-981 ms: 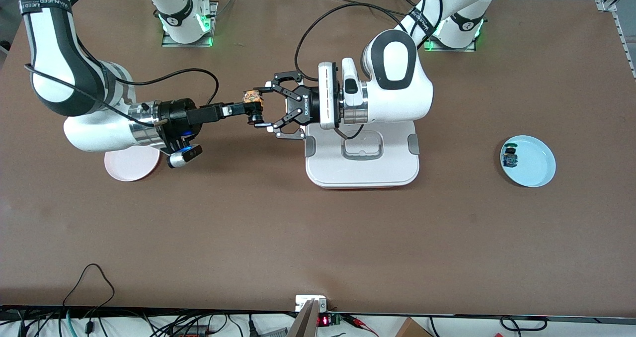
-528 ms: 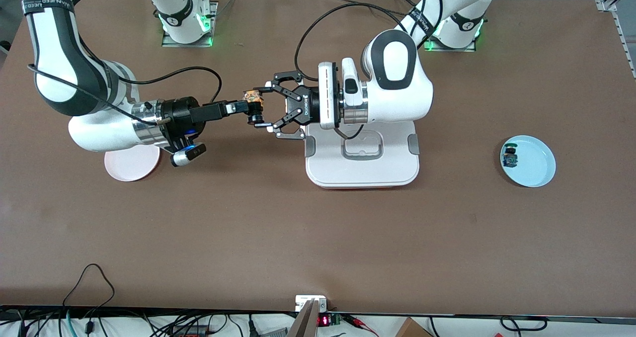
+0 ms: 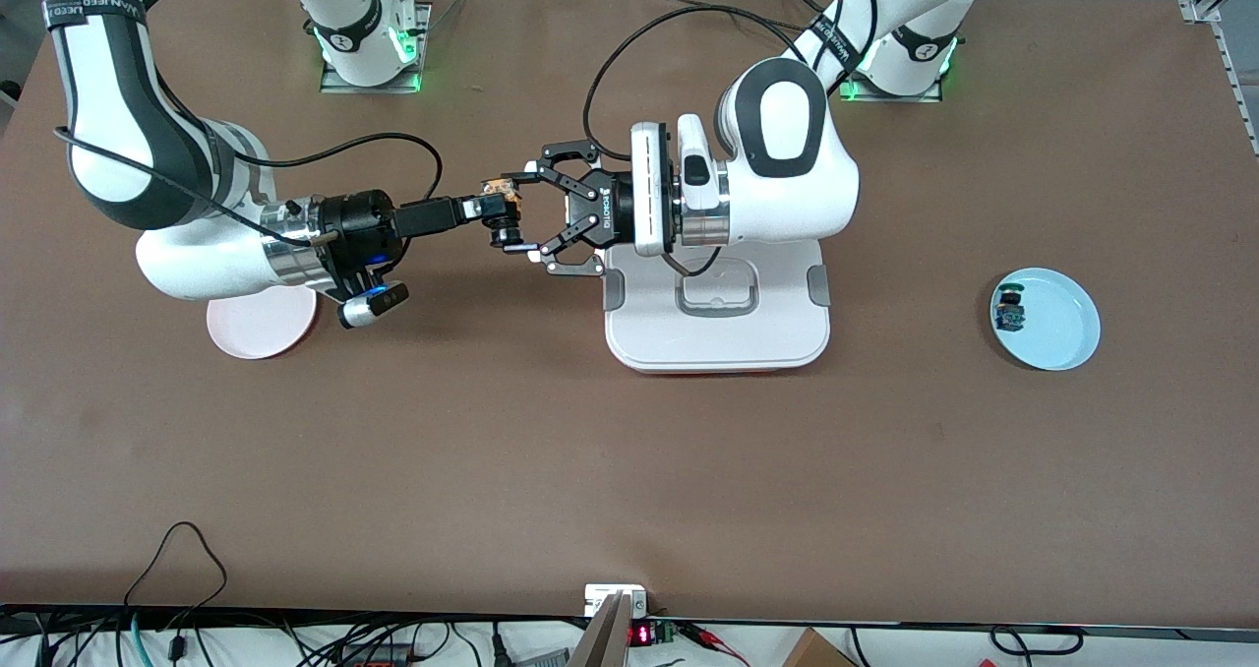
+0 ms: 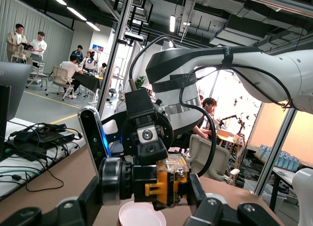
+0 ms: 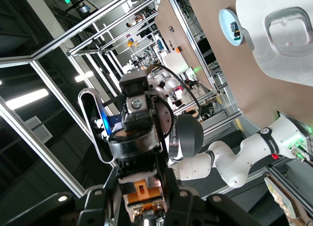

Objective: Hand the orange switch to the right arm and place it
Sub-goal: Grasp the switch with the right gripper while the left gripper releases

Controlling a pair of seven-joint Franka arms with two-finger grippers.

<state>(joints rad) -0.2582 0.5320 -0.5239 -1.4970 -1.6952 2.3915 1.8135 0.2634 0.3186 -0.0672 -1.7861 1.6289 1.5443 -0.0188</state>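
The orange switch [image 3: 499,205], black-bodied with orange side bits, hangs in the air over bare table between the pink plate [image 3: 258,331] and the white container [image 3: 718,337]. My left gripper [image 3: 515,212] is shut on it, one jaw on the round cap end and one on the orange end [image 4: 164,183]. My right gripper [image 3: 489,211] reaches in from the right arm's end, and its fingers are closing on both flanks of the orange body [image 5: 146,200]. Both grippers are at the switch, tip to tip.
A blue plate [image 3: 1060,333] toward the left arm's end carries a small green-and-blue switch [image 3: 1008,311]. The white lidded container with a handle recess lies under the left arm's wrist. The pink plate lies under the right arm's forearm.
My right gripper slid a little toward the left gripper and its fingers are closing onto the switch. The left arm and its grip stayed still.
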